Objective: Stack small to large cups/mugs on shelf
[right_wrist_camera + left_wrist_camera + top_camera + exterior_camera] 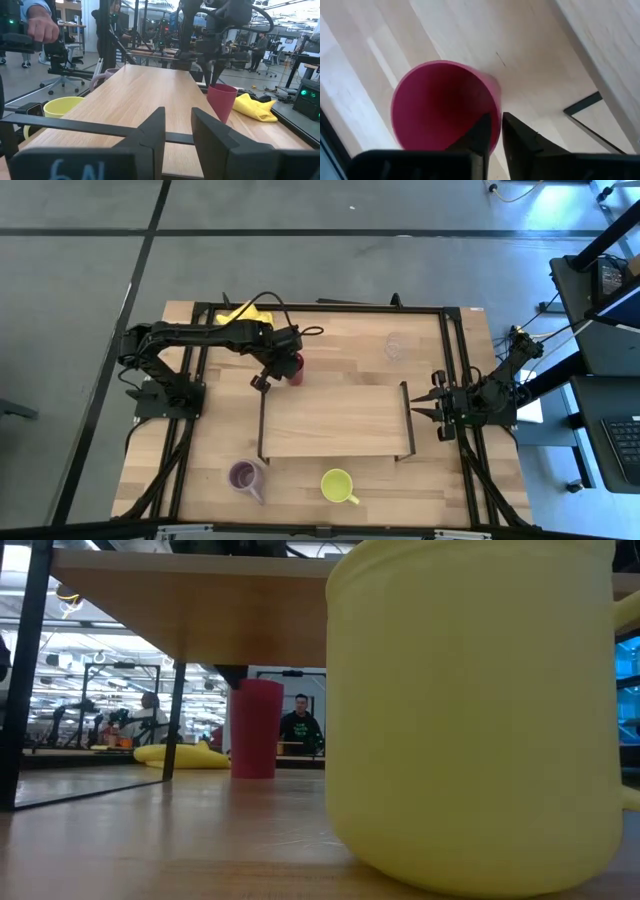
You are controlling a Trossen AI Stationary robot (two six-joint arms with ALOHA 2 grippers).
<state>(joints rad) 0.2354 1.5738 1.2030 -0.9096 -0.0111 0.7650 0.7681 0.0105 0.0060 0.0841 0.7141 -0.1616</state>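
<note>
The red cup (296, 368) stands upright on the table just beyond the shelf's (335, 420) far left corner; it also shows in the low view (255, 728). My left gripper (496, 131) is above it, shut on its rim. The clear glass (395, 347) stands at the far right. The purple mug (243, 475) and the yellow-green mug (338, 485) stand near the table's near edge. My right gripper (422, 406) waits open and empty at the shelf's right end. My left gripper pinches the red cup's rim (496, 116), with one finger (481, 134) inside the cup and the other (516, 136) outside. The fingers come from above, pointing down. The cup stands upright, and its base (254, 773) looks to be on the table.
A yellow cloth (245, 313) lies at the table's far left, behind my left arm. The shelf's black end frames (406, 420) stand up at both short ends. People show in the room beyond the table (300, 725).
</note>
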